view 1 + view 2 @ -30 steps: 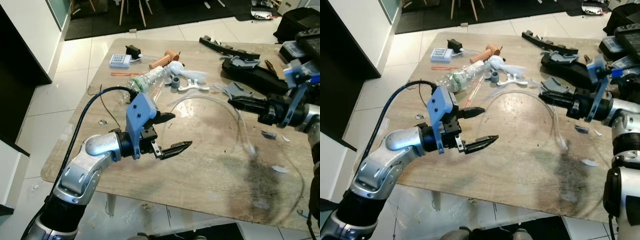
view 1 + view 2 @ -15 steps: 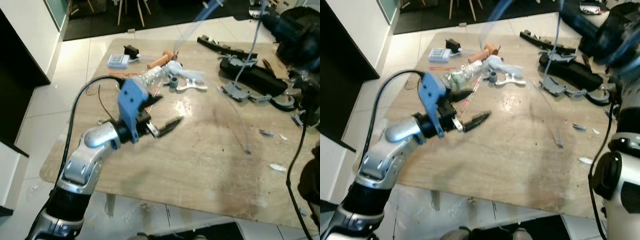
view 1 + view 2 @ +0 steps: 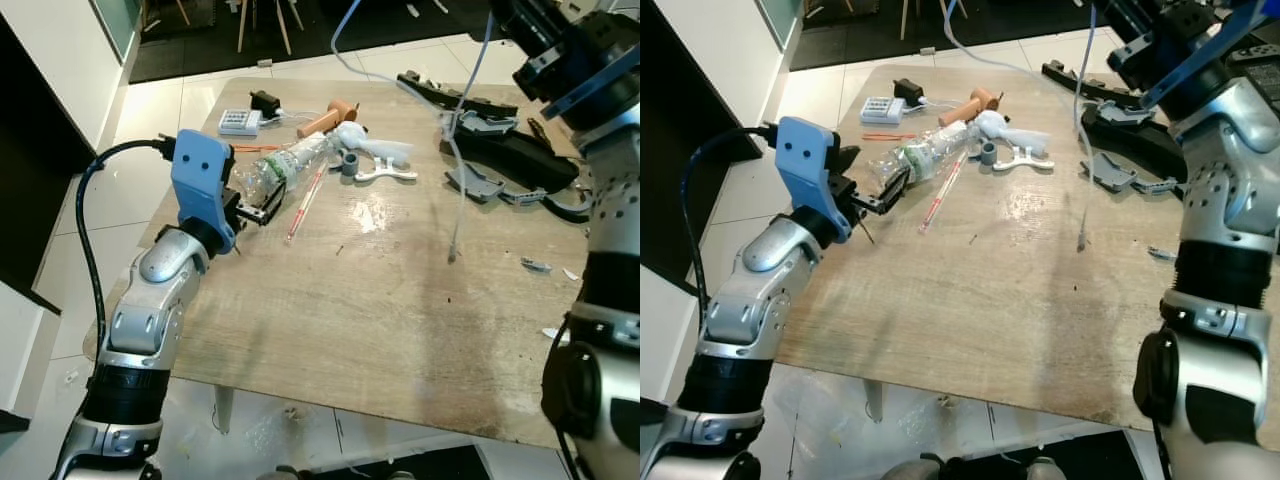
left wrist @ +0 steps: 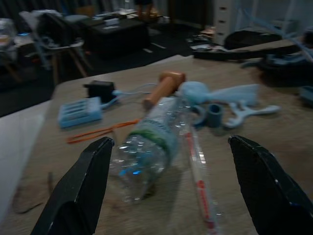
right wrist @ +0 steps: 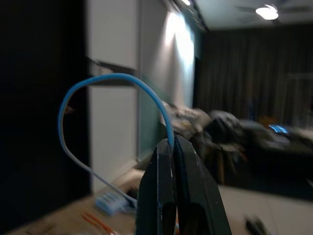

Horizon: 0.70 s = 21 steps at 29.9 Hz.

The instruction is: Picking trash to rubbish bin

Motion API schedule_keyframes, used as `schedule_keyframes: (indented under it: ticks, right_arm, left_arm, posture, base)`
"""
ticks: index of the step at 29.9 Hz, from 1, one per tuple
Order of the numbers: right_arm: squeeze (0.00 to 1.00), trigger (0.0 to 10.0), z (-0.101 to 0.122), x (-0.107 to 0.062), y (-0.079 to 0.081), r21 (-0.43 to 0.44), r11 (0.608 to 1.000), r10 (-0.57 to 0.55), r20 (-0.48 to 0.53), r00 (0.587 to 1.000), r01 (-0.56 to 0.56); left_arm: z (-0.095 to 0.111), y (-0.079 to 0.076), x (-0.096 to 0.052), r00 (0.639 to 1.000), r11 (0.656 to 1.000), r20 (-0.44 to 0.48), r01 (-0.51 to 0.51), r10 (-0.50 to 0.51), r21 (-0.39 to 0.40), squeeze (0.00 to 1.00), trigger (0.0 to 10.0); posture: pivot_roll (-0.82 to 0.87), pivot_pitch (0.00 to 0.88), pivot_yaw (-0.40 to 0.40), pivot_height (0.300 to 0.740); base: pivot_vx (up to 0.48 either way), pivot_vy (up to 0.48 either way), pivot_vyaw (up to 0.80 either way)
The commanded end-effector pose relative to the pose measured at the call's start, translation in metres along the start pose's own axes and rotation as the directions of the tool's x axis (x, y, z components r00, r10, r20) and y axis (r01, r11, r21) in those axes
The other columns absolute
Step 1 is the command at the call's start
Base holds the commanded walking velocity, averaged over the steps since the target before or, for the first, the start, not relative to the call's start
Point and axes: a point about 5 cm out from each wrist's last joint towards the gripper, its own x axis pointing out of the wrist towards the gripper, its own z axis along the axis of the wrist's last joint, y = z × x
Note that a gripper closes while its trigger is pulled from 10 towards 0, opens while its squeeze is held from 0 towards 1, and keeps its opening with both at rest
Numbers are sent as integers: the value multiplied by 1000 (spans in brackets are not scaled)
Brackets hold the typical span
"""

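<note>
Two arms are up over the wooden table [image 3: 380, 330]. The left gripper [image 4: 168, 191] hangs well above the table, near its left edge, with its black fingers spread wide apart and nothing between them. Right in front of it lies a clear plastic bottle [image 3: 285, 168] on its side, and the fingers point at the bottle's end but do not touch it. A thin straw [image 3: 306, 191] with red marks lies beside the bottle.

The right gripper [image 5: 171, 147] is lifted high above the far right side of the table. Its fingers are pinched tight on a thin blue tube [image 5: 98, 83]. The tube loops up over the gripper, and its long end [image 3: 458, 170] hangs down, with the tip near or on the tabletop in the middle.

Most of the stuff sits along the far edge: a small blue box [image 3: 240, 121], a brown handle [image 3: 327, 116], a pale blue lump [image 3: 375, 147] and black parts [image 3: 500, 140] on the right. The near half of the table is bare wood with lots of room. White floor tiles [image 3: 110, 190] lie past the left edge.
</note>
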Motion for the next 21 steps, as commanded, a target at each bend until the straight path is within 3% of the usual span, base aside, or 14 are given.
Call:
schedule_keyframes:
  ticks: [1,4,8,12,16,21]
  right_arm:
    - [0,10000,-17,-9,6,-18,996,-90,-46,995,89]
    - [0,10000,-35,-18,18,-26,991,-130,-85,988,129]
    - [0,10000,-49,-28,33,-15,986,-169,-120,978,169]
    - [0,10000,-58,-32,41,-7,984,-177,-142,974,178]
    - [0,10000,-81,-46,65,-20,988,-156,-221,963,155]
    - [0,10000,-84,-49,72,-37,992,-129,-231,964,124]
  left_arm:
    - [-5,6,-4,997,997,-12,-72,72,26,0,10000]
    - [-6,12,-6,990,988,1,-141,141,66,0,10000]
    - [-4,18,-6,980,978,15,-201,200,53,0,10000]
    - [-4,17,-6,980,979,15,-198,197,57,0,10000]
    - [-10,12,-10,985,984,-15,-173,174,34,0,10000]
    - [-13,10,-12,983,983,-22,-180,181,42,0,10000]
  posture:
    - [-21,173,106,740]
    - [-25,170,92,740]
    - [-26,167,80,740]
    - [-23,168,75,740]
    - [-23,171,70,740]
    - [-32,161,68,740]
  base:
    - [0,0,0]
    - [0,0,0]
    - [0,0,0]
    - [0,0,0]
    - [0,0,0]
    - [0,0,0]
